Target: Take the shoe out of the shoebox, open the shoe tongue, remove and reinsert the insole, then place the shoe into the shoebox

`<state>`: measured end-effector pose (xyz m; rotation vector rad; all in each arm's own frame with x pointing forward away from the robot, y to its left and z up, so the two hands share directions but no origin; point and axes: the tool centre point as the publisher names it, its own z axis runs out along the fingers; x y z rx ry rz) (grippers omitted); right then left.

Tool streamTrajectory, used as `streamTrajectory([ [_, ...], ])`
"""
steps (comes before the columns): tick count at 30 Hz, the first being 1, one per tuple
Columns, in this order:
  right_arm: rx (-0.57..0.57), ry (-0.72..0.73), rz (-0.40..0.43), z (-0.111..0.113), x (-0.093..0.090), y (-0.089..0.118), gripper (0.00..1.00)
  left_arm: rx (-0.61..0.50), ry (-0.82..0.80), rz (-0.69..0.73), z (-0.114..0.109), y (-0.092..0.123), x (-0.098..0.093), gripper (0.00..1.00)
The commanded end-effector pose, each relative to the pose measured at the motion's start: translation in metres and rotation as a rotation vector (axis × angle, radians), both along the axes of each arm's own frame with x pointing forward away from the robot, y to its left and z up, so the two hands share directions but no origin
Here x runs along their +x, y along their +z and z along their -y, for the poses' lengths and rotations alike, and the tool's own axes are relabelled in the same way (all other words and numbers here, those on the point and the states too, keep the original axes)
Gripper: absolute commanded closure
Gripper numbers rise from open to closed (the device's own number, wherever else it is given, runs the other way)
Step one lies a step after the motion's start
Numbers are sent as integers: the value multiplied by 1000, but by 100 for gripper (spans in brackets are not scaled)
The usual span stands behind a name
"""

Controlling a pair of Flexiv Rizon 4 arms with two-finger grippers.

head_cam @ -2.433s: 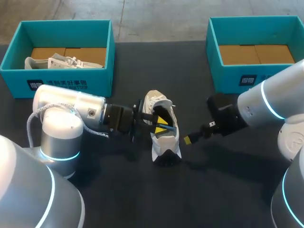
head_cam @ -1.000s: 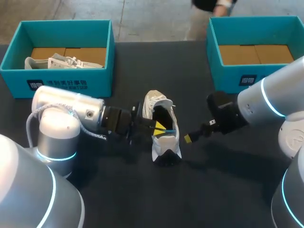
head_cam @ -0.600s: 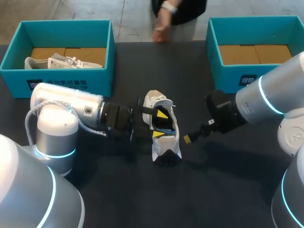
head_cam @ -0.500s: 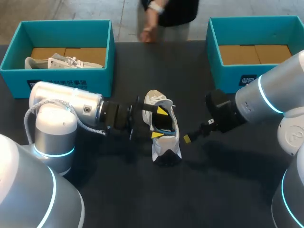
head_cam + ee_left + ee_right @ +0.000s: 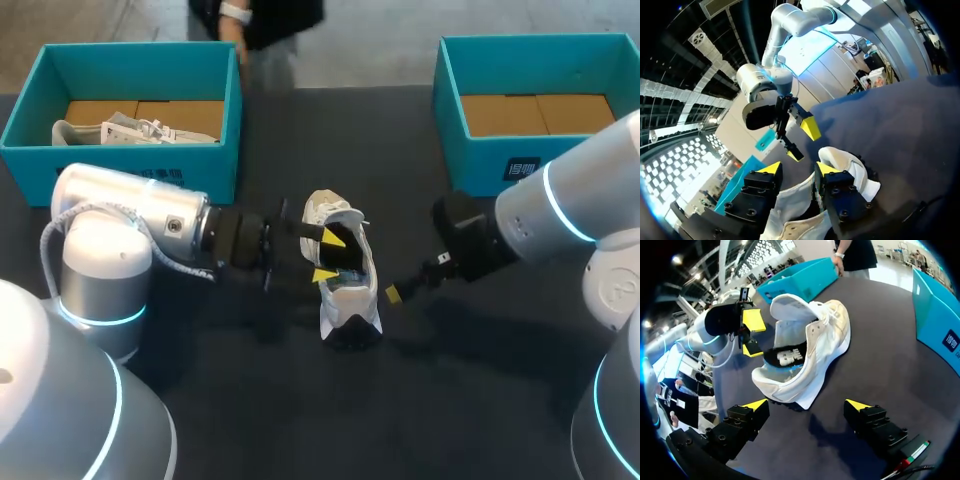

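A white shoe (image 5: 343, 283) lies on the dark table between my two arms, its tongue lifted and a black insole (image 5: 785, 356) showing inside. My left gripper (image 5: 326, 255) is at the shoe's left side by the opening. It is open, and its yellow tips stand apart over the shoe's collar (image 5: 850, 170). My right gripper (image 5: 806, 405) is wide open, just short of the shoe's (image 5: 810, 347) sole side and touching nothing. In the head view it (image 5: 394, 294) sits right of the shoe. The teal shoebox (image 5: 30, 120) at the back left holds a second white shoe (image 5: 130, 130).
Another teal box (image 5: 450, 130) with a bare cardboard floor stands at the back right, behind my right arm. The dark tabletop (image 5: 330, 420) stretches in front of the shoe.
My left gripper was shut with its tips together inside the shoe. It has opened and drawn back slightly to the left. The shoe and right arm have stayed in place.
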<state>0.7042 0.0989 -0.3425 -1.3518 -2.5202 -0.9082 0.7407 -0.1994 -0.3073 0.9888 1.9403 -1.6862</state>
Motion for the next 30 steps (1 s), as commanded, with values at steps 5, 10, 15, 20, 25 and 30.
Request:
streamTrajectory([
  [5, 6, -4, 5, 1, -1, -3, 0, 21, -45, -9, -6, 8, -4, 70],
  [10, 7, -6, 8, 2, -1, -2, 0, 95, -142, -10, -7, 2, -4, 100],
  [15, 2, -2, 6, 3, -3, -3, 0, 207, -262, 39, -11, -2, -3, 100],
  [20, -4, -1, 6, 7, -4, -2, 0, 284, -337, 84, -13, 2, 0, 100],
  [25, -14, 2, 7, 12, -5, 3, 0, 337, -392, 104, -12, 5, 2, 100],
  [30, -30, 7, 17, 19, -6, 14, 0, 403, -459, 129, -9, 7, 2, 100],
])
